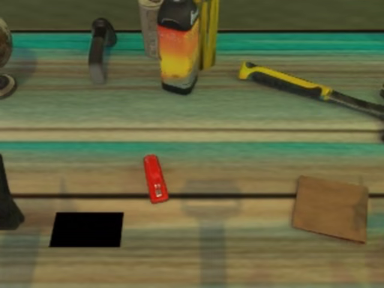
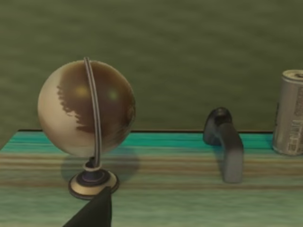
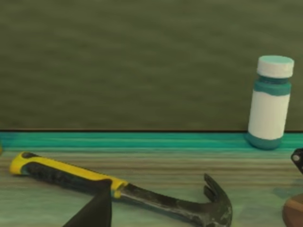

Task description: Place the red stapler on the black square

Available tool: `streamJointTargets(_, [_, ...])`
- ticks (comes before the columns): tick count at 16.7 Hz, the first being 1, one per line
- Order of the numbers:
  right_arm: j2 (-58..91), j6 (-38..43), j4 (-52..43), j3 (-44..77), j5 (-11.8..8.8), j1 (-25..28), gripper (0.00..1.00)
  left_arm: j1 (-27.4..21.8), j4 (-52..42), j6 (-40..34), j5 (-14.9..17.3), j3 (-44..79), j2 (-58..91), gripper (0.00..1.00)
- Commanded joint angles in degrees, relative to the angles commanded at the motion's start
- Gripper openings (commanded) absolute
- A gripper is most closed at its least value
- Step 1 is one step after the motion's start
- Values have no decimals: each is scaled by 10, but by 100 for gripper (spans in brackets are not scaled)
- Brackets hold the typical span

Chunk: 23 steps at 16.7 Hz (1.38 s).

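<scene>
The red stapler [image 1: 155, 179] lies flat near the table's middle, its silver mark at the near end. The black square [image 1: 87, 230] is a flat patch to its front left, with nothing on it. My left arm [image 1: 7, 204] is parked at the table's left edge, just left of the square. Only one dark finger [image 2: 97, 213] shows in the left wrist view, well off to one side, with nothing held. My right arm is off the top view's right side. Its one visible finger [image 3: 97, 210] hangs over a hammer's handle, touching nothing. Neither wrist view shows the stapler or the square.
An orange-yellow bottle [image 1: 178, 51], a can [image 1: 150, 27] and a dark grey curved tool [image 1: 99, 51] stand along the back. A yellow-handled hammer [image 1: 300, 87] lies back right, with a brown wooden tile [image 1: 331, 208] front right. A globe [image 2: 85, 109] sits back left and a white-and-teal bottle [image 3: 271, 101] far right.
</scene>
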State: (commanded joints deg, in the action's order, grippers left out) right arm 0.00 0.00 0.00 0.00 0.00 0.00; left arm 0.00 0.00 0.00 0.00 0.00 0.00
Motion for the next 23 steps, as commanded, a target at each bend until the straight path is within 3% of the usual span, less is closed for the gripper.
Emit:
streamJointTargets(5, [0,0,0,0,0,0,100,-13,-26,-17,2,35,35,100])
streamJointTargets(9, [0,0,0,0,0,0,100,-52,-113,-74,3,165,166,100])
streamJointTargets(23, [0,0,0,0,0,0,100,-242,-584,-349,-3,817,998,100])
